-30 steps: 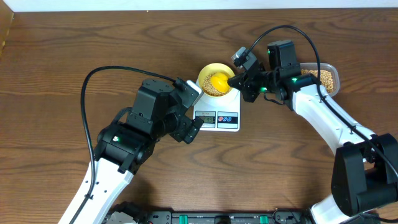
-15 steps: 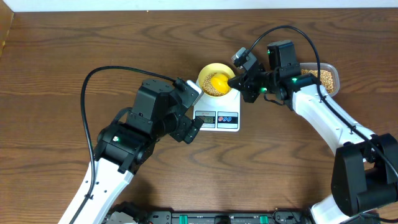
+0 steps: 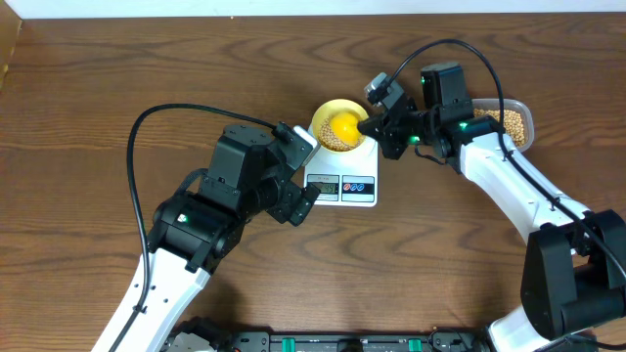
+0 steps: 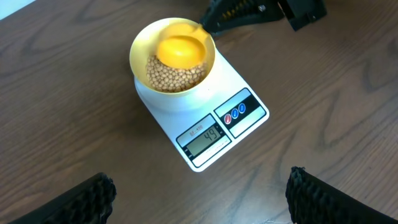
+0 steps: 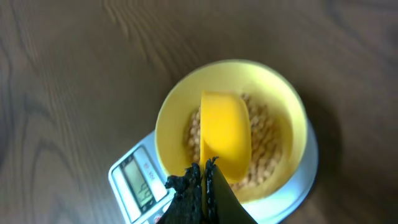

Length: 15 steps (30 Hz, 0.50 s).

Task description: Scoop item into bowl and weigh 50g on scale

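The right gripper is moving, though across the last second the overhead view looks the same, both arms where they were and the yellow scoop [image 5: 225, 134] at the same spot in the bowl. The right gripper [image 5: 204, 171] stays clamped shut on the scoop's handle, reaching in from the right, and the scoop's head sits over the beans [image 4: 174, 74] inside the bowl [image 4: 140, 53]. The pale-yellow bowl stands on the far part of the scale [image 4: 242, 74], near the middle of the table [image 3: 98, 88], with a good layer of tan beans covering its bottom. On the scale's near edge the display [image 4: 205, 135] is lit and reads what looks like 49, with the three round buttons [image 4: 235, 113] just to its right. The left gripper [image 4: 198, 198] holds off on the near-left side of the scale, its jaws spread wide and gripping nothing, just as they stood a second ago, its fingertips [image 4: 93, 193] clear of the scale. Off to the far right, behind the right arm, the clear tub [image 3: 529, 121] has more beans in it.
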Available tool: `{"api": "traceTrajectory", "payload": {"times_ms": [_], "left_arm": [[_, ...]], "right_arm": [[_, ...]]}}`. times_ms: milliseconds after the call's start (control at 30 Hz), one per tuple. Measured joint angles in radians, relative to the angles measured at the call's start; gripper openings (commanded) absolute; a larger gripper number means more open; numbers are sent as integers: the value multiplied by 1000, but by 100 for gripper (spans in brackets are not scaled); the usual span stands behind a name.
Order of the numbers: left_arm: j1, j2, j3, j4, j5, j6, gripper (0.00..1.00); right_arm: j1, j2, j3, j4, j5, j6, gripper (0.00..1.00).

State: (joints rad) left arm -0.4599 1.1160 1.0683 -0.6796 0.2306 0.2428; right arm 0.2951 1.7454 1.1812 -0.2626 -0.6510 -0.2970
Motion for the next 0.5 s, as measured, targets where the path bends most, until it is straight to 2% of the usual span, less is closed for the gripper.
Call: {"api": "traceTrajectory", "payload": {"times_ms": [200,500], "left_arm": [[0,0,0,0,0,0,90],[0,0,0,0,0,0,90]], "right_arm": [[0,0,0,72,0,1,1],[0,0,0,73,7,1,1]]}}
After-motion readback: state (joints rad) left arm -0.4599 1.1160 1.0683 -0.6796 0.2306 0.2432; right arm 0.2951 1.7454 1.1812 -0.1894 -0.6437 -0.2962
